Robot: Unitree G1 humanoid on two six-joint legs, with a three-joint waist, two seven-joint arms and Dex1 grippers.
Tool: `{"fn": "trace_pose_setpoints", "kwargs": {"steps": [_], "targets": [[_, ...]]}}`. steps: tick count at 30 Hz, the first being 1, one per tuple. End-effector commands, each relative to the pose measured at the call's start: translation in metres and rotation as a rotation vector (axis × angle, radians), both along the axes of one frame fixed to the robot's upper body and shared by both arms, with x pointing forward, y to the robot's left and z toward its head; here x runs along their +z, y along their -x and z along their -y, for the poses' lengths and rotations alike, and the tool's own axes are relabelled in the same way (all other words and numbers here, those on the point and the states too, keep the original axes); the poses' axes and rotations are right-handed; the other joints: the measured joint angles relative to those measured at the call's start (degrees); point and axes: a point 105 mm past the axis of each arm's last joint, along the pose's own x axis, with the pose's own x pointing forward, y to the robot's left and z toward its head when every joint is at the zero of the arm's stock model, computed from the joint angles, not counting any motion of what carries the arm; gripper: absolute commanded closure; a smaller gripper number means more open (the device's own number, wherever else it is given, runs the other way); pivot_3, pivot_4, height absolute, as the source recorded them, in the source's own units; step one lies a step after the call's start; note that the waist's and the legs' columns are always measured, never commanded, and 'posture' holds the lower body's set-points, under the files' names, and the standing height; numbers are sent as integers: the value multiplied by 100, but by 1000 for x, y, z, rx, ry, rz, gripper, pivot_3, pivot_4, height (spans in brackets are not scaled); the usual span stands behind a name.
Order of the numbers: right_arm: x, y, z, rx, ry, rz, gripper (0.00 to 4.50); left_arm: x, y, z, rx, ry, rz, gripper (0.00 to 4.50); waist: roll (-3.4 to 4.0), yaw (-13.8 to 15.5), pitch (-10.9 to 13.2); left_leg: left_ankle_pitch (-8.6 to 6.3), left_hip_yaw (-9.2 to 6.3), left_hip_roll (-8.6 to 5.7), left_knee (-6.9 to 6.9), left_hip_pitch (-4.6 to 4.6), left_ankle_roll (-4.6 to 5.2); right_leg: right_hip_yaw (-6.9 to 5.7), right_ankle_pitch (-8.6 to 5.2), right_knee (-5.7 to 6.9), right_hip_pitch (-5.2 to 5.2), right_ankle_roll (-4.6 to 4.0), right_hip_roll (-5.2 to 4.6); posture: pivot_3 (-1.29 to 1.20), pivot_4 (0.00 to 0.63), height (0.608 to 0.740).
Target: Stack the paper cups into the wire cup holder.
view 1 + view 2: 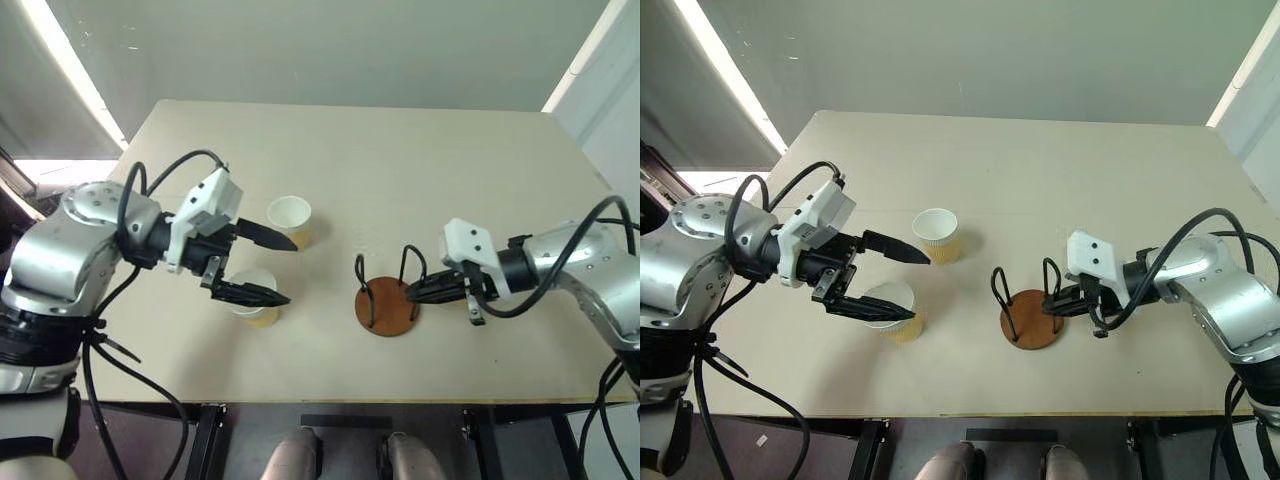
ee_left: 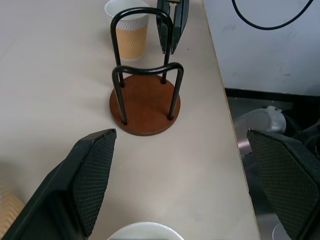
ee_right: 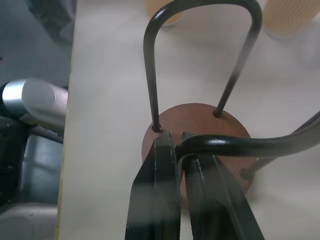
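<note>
Left eye view shows a pale table (image 1: pixel 400 160) with the wire cup holder (image 1: pixel 388 300) standing near the table's front edge, at about 5 o'clock from the table's middle. It has a round reddish-brown base and two black wire loops that stand up straight. No cup sits in it. Three paper cups stand upright on the table, two of them well apart from the holder. One paper cup (image 1: pixel 290 220) is at about 10 o'clock from the holder. Another paper cup (image 1: pixel 254 297) is at about 9 o'clock from the holder, closer to the front edge. The left gripper (image 1: pixel 272 268) reaches in from the 9 o'clock side with its two black fingers spread wide apart. One finger points near the far cup and the other finger hangs over the rim of the near cup. It holds nothing. In the left wrist view the two wide fingers frame the holder, and a cup with a wavy yellow pattern stands behind it. The right gripper (image 1: pixel 412 292) comes in from the 3 o'clock side, and its tips are right at the holder's loop on that side. In the right wrist view its fingers (image 3: pixel 157 200) are pressed close together, with one black wire of the holder pinched between them just above the brown base.
</note>
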Motion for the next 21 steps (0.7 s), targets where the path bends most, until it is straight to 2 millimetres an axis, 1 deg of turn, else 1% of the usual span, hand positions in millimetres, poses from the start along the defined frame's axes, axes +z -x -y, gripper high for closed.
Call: {"fn": "trace_pose_setpoints", "kwargs": {"steps": [1, 3, 4, 5, 8, 11, 14, 15, 19, 21], "targets": [[-2, 1, 2, 13, 43, 19, 4468, 9, 2, 1, -8, 3, 47, 0, 0, 0, 0, 0, 0, 0, 0, 0, 0, 0, 0, -1, 0, 0, 0, 0, 150, 740], [-3, 0, 3, 9, 48, 17, 3908, 9, 2, 0, -1, 6, 48, 0, 0, -1, 0, 0, 0, 0, 1, 0, 1, 0, 0, -2, 0, 0, 0, 0, 150, 740], [-3, 0, 3, 7, 49, 19, 3732, 9, 2, 0, 2, 6, 48, 0, 0, -2, 0, 0, 0, 0, 1, 0, 0, 0, 0, -2, 0, 0, 0, 0, 150, 740], [-3, -1, 3, 4, 48, 18, 3354, 9, 2, 0, 5, 9, 48, 0, 0, -3, 0, 0, 0, 0, 1, 0, 1, 0, 0, -2, 0, 0, 0, 0, 150, 740], [0, -2, 4, -13, 43, 22, 2430, 10, 3, -1, 8, 13, 48, 0, 0, -3, 0, 0, 0, 0, 1, 0, 1, 0, 0, -1, 0, 0, 0, 0, 150, 740], [5, -6, 11, -44, 48, 49, 1294, 10, 4, -3, 15, 13, 53, 0, 0, -3, 0, 0, 0, 0, 1, 0, 1, 0, 0, -2, 0, 0, 0, 0, 150, 740], [12, -6, 18, -61, 50, 68, 258, 11, 5, -5, 22, 9, 61, 0, 0, -3, 0, 0, 0, 0, 1, 0, 1, 0, 0, -2, 0, 0, 0, 0, 150, 740], [18, -5, 23, -69, 57, 74, 31, 12, 6, -6, 25, 7, 67, 0, 0, -4, 0, 0, 0, 0, 1, 0, 0, 0, 0, -2, 0, 0, 0, 0, 150, 740], [36, 2, 45, -93, 106, 101, 31, 13, 12, -8, 26, -4, 88, 0, 0, -1, 0, -1, 0, -1, -2, -3, 0, 0, 0, -3, -1, 0, 0, 0, 150, 740], [51, 3, 55, -117, 106, 112, 31, 10, 17, -9, 14, -40, 104, 0, 0, -8, 0, -1, 0, -1, -6, -3, -1, 0, 0, -3, 0, 0, 0, 0, 150, 740]]}}
